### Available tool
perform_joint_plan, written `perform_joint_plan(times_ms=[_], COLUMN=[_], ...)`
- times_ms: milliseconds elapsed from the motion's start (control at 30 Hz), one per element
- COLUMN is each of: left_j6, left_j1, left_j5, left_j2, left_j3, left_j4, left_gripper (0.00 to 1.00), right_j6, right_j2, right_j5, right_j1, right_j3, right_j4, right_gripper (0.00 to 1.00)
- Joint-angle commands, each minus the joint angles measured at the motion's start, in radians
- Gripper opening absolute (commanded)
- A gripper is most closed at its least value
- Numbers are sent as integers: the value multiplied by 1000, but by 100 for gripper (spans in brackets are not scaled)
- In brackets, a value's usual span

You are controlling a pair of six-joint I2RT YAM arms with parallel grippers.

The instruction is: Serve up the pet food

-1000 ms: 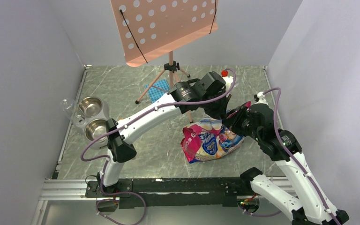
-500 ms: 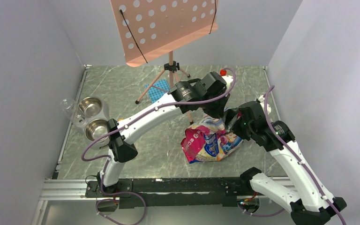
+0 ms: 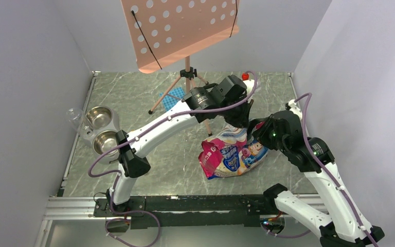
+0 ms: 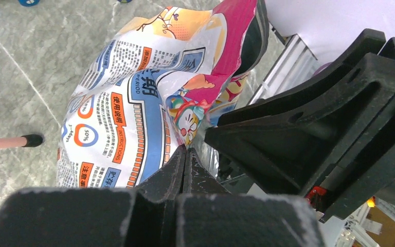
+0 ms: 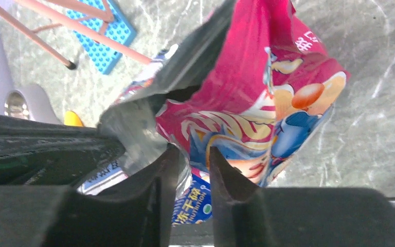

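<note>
Left arm (image 3: 159,128): base at bottom left, long reach up and right across the table (image 3: 149,170), wrist bent down over the top of the bag (image 3: 229,157) at centre frame. Left gripper (image 4: 185,154): fingers pressed together, clamped on the bag's silver inner edge (the right wrist view shows the foil lip running straight into it).

Right arm (image 3: 329,185): base at bottom right, elbow folded out toward the right wall. The forearm angles back left, so the wrist sits at the bag's upper right corner, just beside the left wrist. Right gripper (image 5: 193,154): fingers apart with a narrow gap, bag print visible through it. The tips are right at the pink flap; cannot tell if they touch it.

Bag: pink and blue, crumpled, slumped on the table at centre, top held up at the grippers, mouth partly open. The left wrist view shows only a dark slit at the bag's upper right.

Kibble: not visible in any view; the bag's inside is hidden.

Bowls (image 3: 105,142): two steel ones in a holder at the left edge of the table, well apart from the bag. Music stand (image 3: 180,31) at top centre, blue mat (image 3: 172,96) by its legs.
</note>
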Motion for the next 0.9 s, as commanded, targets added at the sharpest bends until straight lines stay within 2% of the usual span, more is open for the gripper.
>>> perform_joint_plan(times_ms=[0, 200, 333, 500, 600, 667, 733, 800, 867], left_j6=[-32, -45, -42, -27, -19, -8, 10, 33, 45], left_j1=[8, 11, 11, 13, 13, 13, 13, 13, 14], left_j5=[77, 89, 84, 72, 57, 36, 0, -40, -61], left_j2=[-64, -67, -74, -75, -78, -86, -96, -105, -113], left_j3=[46, 55, 56, 67, 77, 74, 72, 61, 40], left_j4=[58, 66, 69, 64, 58, 52, 37, 23, 12], left_gripper=[0, 0, 0, 0, 0, 0, 0, 0, 0], right_j6=[-5, 6, 2, 3, 2, 8, 11, -2, -20], right_j2=[3, 40, 48, 15, -1, -6, -11, -17, -14], right_j5=[19, -21, -107, -165, -202, -208, -211, -215, -185], right_j1=[-7, -7, -6, -7, -6, -6, -6, -6, -6], right_j3=[37, 20, -21, -85, -126, -140, -146, -123, -56], right_j4=[86, 130, 190, 213, 225, 217, 208, 193, 141], right_gripper=[36, 41, 44, 49, 48, 40, 23, 1, 0])
